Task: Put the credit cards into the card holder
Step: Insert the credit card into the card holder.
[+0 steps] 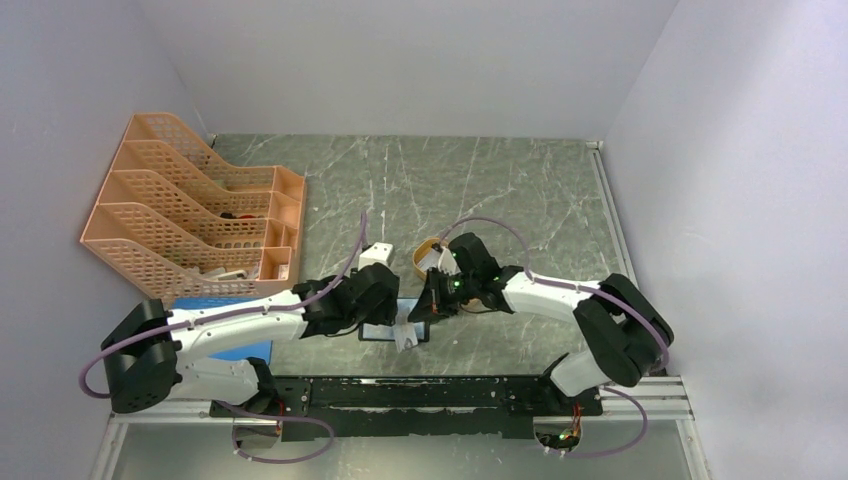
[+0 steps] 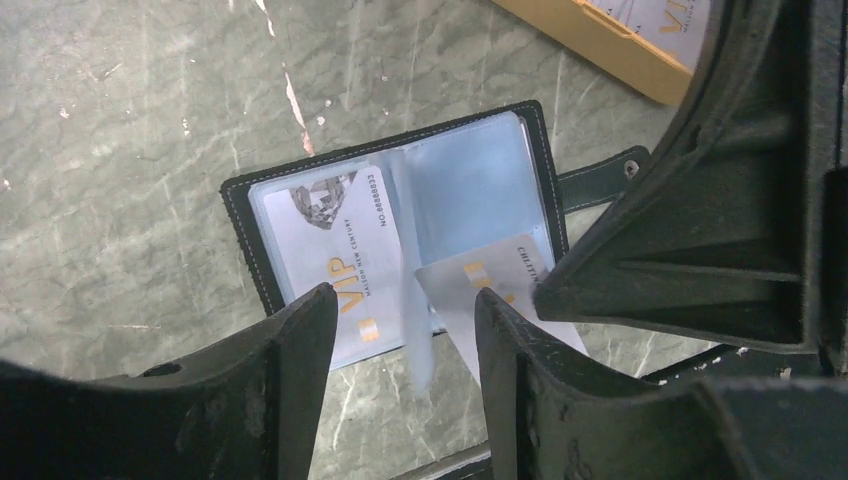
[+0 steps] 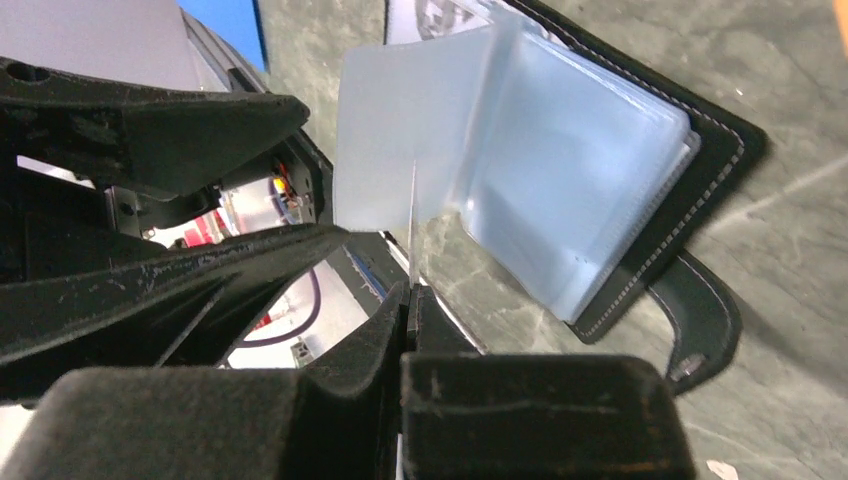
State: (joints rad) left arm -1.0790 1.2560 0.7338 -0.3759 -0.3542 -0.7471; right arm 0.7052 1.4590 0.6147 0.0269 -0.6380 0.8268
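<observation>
The black card holder [image 2: 250, 225] lies open on the marble table, with one VIP credit card [image 2: 340, 250] tucked in its left pocket. A clear sleeve leaf [image 2: 418, 320] stands up on edge between the fingers of my left gripper [image 2: 400, 315], which is open and touches nothing. My right gripper [image 3: 408, 290] is shut on a second credit card [image 2: 480, 285], seen edge-on [image 3: 412, 220] in the right wrist view, with its corner over the holder's right pockets [image 3: 570, 180]. From above, both grippers [image 1: 392, 315] [image 1: 432, 300] meet over the holder [image 1: 375, 333].
An orange tray [image 2: 590, 45] with another card [image 2: 660, 15] in it sits just beyond the holder. A peach mesh file rack [image 1: 190, 215] fills the left side. A blue pad [image 1: 240, 350] lies under the left arm.
</observation>
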